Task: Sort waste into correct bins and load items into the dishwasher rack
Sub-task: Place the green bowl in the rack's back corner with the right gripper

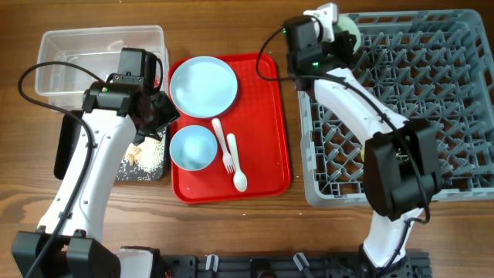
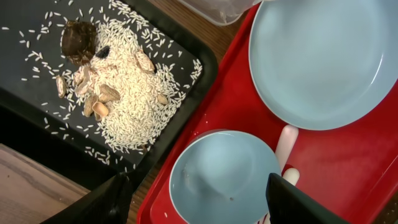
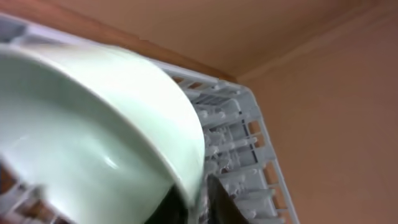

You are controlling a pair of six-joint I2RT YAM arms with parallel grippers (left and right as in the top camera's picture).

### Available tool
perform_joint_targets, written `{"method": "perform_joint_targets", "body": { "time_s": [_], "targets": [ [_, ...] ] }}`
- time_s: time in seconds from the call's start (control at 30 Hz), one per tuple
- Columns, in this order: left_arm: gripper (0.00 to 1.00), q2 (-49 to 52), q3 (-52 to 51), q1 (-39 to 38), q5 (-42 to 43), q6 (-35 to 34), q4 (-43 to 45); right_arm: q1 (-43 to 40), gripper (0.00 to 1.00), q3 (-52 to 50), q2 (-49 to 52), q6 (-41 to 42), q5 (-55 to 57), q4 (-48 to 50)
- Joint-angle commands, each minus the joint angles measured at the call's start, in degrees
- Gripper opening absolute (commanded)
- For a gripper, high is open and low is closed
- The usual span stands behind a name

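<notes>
The right gripper (image 3: 194,208) is clamped on the rim of a pale green bowl (image 3: 93,143), one dark finger inside the rim and one outside. In the overhead view this bowl sits tilted at the far left corner of the grey dishwasher rack (image 1: 432,93), above its pegs. Whether it touches them cannot be told.

The left gripper (image 2: 198,182) is spread wide and holds nothing. Its two dark fingers (image 2: 102,202) frame a pale blue bowl (image 2: 224,180) from above. That bowl stands upright on the red serving tray (image 2: 348,168), near its left edge. Just beyond it on the same tray lies the pale blue plate (image 2: 323,56), flat and bare.

A white plastic fork (image 1: 224,143) and a white spoon (image 1: 236,164) lie side by side to the right of the blue bowl, handles pointing toward the plate.

Left of the red tray is the black tray (image 2: 199,68) — it holds a heap of white rice (image 2: 134,93) with brown food scraps (image 2: 78,40) on it. The clear plastic tub (image 1: 58,58) stands behind the black tray, and its contents are too faint to make out.
</notes>
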Motion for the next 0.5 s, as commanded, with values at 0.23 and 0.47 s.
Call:
{"method": "perform_joint_targets", "body": {
  "time_s": [0.23,0.47],
  "targets": [
    [0.71,-0.52,0.42,0.24,-1.18,-0.92,0.59,3.76,0.61,-0.87,-2.99,10.51,-11.06,-13.14],
    [0.73,-0.55,0.42,0.66,-1.55,-0.72,-1.46,3.65,0.73,-0.44,-14.03,10.25,-26.60,-18.47]
  ]
}}
